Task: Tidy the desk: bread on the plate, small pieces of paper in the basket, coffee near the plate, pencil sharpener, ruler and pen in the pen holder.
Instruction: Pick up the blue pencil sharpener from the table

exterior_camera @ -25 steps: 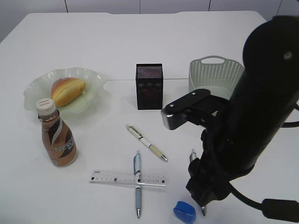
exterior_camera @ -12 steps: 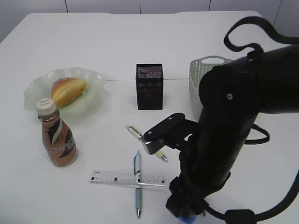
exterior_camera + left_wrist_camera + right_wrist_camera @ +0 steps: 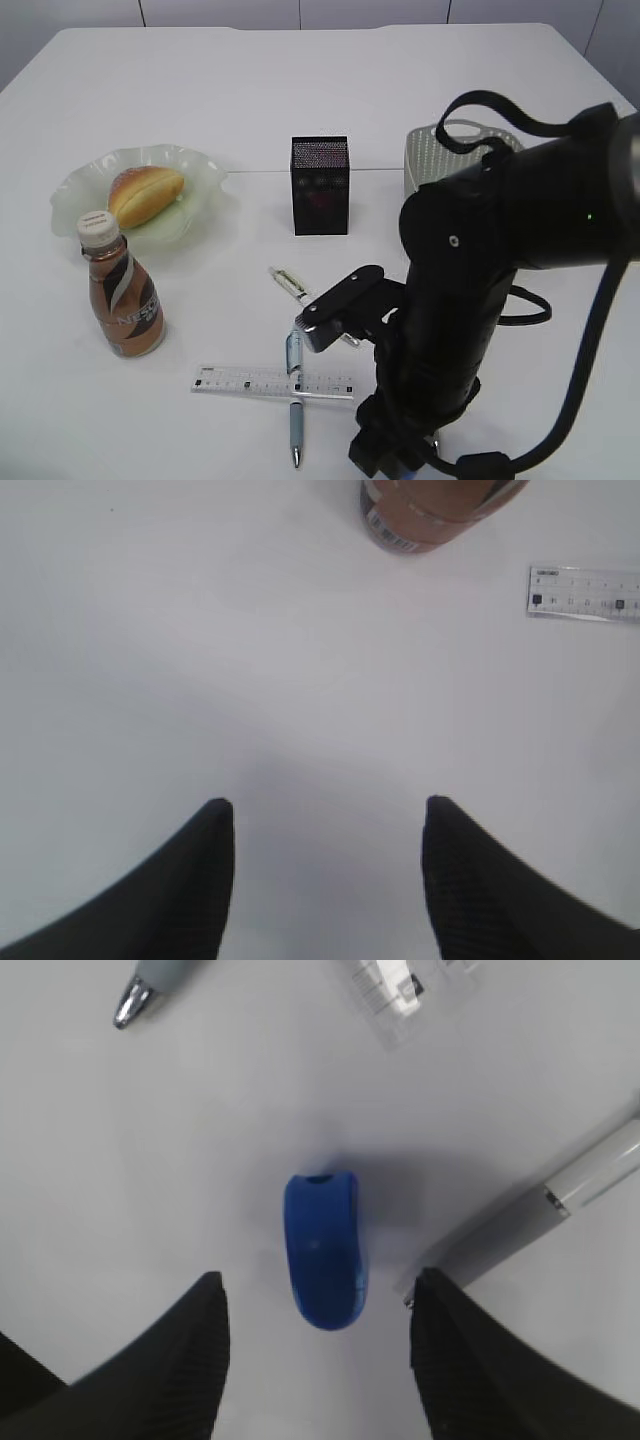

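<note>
Over pencil sharpener, right end effector has descended; spread.

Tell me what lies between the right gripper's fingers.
The blue sharpener lies on the table between the open right gripper's fingers, untouched; the right wrist view shows it.

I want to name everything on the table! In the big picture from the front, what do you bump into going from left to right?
Plate with bread → coffee bottle → ruler → black pen holder → right robot arm in front of the white basket.
</note>
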### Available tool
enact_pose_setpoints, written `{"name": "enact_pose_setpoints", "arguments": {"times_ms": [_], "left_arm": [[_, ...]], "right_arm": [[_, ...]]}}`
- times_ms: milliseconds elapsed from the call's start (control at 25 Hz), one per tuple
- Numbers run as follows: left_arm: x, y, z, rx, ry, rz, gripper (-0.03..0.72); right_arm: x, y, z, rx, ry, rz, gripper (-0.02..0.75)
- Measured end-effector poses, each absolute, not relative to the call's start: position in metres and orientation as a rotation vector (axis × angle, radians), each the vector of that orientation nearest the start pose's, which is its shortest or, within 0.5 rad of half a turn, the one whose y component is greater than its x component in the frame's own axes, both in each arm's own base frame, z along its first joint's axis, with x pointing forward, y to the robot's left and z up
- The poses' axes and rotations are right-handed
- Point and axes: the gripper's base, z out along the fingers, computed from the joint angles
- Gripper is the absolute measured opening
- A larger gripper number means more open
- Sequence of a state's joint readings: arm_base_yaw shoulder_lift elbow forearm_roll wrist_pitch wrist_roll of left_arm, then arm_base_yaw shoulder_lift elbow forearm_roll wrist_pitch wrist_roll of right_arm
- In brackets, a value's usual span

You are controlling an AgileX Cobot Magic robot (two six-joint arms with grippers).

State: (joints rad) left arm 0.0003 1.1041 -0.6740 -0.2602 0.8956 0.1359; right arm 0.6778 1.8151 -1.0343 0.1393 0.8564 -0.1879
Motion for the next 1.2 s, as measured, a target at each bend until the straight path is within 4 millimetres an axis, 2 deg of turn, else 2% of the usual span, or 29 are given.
{"name": "enact_pose_setpoints", "arguments": {"times_ms": [240,880,1200], "left_arm": [[0.182,-0.018,0.245,0.007,2.780,-0.291,0.440],[0.182,-0.018,0.245,0.006,2.780,-0.293,0.437],[0.182,-0.018,0.245,0.006,2.780,-0.293,0.435]], "right_arm": [[0.242,0.207,0.141,-1.196,2.934,0.157,0.424],[0.247,0.210,0.126,-1.192,2.940,0.150,0.421],[0.247,0.211,0.122,-1.192,2.946,0.146,0.307]]}}
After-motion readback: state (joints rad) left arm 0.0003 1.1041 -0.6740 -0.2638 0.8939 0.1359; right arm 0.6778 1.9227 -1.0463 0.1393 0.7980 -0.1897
